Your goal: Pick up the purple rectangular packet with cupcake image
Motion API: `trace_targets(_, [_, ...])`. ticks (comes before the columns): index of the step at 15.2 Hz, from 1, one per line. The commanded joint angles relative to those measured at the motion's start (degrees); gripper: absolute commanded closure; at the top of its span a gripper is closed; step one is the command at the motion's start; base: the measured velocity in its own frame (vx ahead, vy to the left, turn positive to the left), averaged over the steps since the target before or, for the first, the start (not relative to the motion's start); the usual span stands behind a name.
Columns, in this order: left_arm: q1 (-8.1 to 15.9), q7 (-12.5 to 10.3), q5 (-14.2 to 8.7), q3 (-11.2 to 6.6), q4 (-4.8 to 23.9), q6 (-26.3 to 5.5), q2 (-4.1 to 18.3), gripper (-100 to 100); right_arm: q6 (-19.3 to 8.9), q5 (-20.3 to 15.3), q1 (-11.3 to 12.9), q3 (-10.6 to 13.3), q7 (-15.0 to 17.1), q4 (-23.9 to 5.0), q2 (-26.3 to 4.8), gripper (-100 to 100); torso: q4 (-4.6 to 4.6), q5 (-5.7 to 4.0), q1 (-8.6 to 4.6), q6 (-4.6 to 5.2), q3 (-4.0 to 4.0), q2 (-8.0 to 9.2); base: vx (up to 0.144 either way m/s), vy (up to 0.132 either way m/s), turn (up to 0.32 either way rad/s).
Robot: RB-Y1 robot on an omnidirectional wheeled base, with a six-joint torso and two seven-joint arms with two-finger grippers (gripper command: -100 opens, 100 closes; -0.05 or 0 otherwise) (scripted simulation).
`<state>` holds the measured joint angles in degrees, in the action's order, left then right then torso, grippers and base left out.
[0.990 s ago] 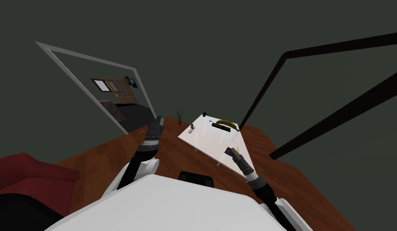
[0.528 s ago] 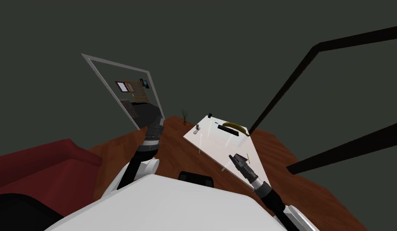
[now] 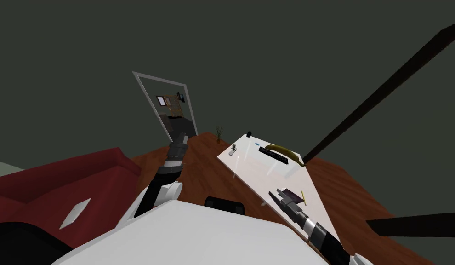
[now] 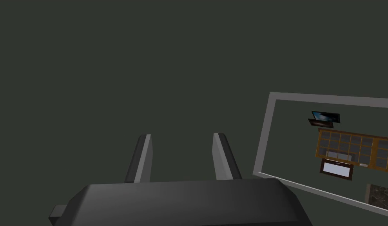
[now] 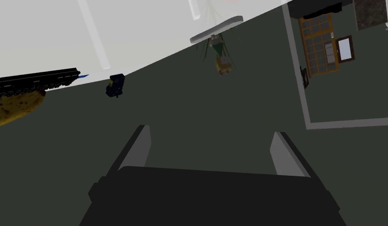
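Right tool (image 3: pixel 276 193) in the air, not touching purple packet (image 3: pixel 294 196)

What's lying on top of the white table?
On the white table: a spotty banana, a long black bar beside it, a purple packet and a thin yellow stick by the right gripper, which covers the packet's near edge.

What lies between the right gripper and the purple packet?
Nothing. In the head view the right gripper is in the air and overlaps the purple packet on the white table, with no object between; a thin yellow stick lies on the packet's far side.
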<state>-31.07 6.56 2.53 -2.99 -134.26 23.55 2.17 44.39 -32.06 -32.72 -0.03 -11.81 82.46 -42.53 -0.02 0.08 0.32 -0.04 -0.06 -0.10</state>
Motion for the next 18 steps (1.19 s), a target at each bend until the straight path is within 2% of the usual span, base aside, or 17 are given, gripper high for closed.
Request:
trace_targets(1, [0.00, 0.00, 0.00, 0.00, 0.00, 0.00, 0.00, 0, -0.03, -1.73, -0.23, 0.12, -0.34, -1.99, -1.86, -100, 0.00, 0.00, 0.00, 0.00, 0.00, 0.00, 0.061, 0.070, 0.258])
trace_targets(2, [0.00, 0.00, 0.00, 0.00, 0.00, 0.00, 0.00, 0, 0.84, -3.69, -0.48, 0.12, -1.19, -3.94, -3.72, -100, 0.00, 0.01, 0.00, 0.00, -0.01, -0.02, 0.058, 0.068, 0.314])
trace_targets(3, [0.00, 0.00, 0.00, 0.00, 0.00, 0.00, 0.00, 0, 0.84, -3.69, -0.48, 0.12, -1.19, -5.04, -3.72, -100, 0.00, 0.01, 0.00, -0.03, -0.02, -0.03, 0.053, 0.056, 0.275])
trace_targets(4, [0.00, 0.00, 0.00, 0.00, 0.00, 0.00, 0.00, 0, 1.71, -5.64, -0.74, 0.13, -2.02, -6.74, -5.53, -100, 0.00, 0.01, -0.02, 0.00, -0.01, -0.02, 0.050, 0.063, 0.341])
trace_targets(6, [0.00, 0.00, 0.00, 0.00, 0.00, 0.00, 0.00, 0, 1.71, -5.64, -0.74, 0.13, -2.02, -8.07, -5.53, -100, 0.00, 0.00, -0.04, 0.01, 0.00, 0.01, 0.043, 0.038, 0.155])
trace_targets(9, [0.00, 0.00, 0.00, -0.01, 0.00, 0.00, 0.00, 0, 3.40, -9.45, -1.25, 0.17, -3.64, -12.53, -8.97, -100, 0.02, -0.02, -0.09, 0.02, 0.04, 0.07, 0.043, 0.042, 0.240])
trace_targets(10, [0.00, 0.00, 0.00, 0.00, 0.00, 0.00, 0.00, 0, 3.40, -9.45, -1.25, 0.17, -3.64, -13.88, -8.97, -100, 0.02, -0.01, -0.07, -0.03, 0.03, 0.04, 0.049, 0.043, 0.266])
trace_targets(11, [0.00, 0.00, 0.00, -0.01, 0.00, 0.00, 0.00, 0, 3.40, -9.45, -1.25, 0.17, -3.64, -13.97, -8.97, -100, 0.01, 0.00, -0.07, 0.01, 0.02, 0.04, 0.036, 0.022, 0.077])
trace_targets(12, [-0.01, 0.00, 0.00, -0.01, 0.00, 0.00, 0.00, 0, 4.22, -11.30, -1.50, 0.20, -4.41, -15.99, -10.58, -100, 0.02, -0.02, -0.11, 0.05, 0.04, 0.08, 0.035, 0.026, 0.196])
trace_targets(14, [0.00, 0.00, 0.00, -0.01, 0.00, 0.00, 0.00, 0, 4.22, -11.30, -1.50, 0.20, -4.41, -16.83, -10.58, -100, 0.02, -0.02, -0.12, 0.02, 0.05, 0.10, 0.034, 0.021, 0.152])
trace_targets(17, [0.00, 0.00, 0.00, -0.01, 0.00, 0.00, 0.00, 0, 5.80, -14.84, -2.03, 0.29, -5.88, -21.72, -13.59, -100, 0.03, -0.02, -0.12, 0.02, 0.06, 0.12, 0.036, 0.029, 0.241])
trace_targets(18, [0.00, 0.00, 0.00, -0.01, 0.00, 0.00, 0.00, 0, 5.80, -14.84, -2.03, 0.29, -5.88, -22.31, -13.59, -100, 0.03, -0.02, -0.11, -0.02, 0.05, 0.09, 0.044, 0.027, 0.221])
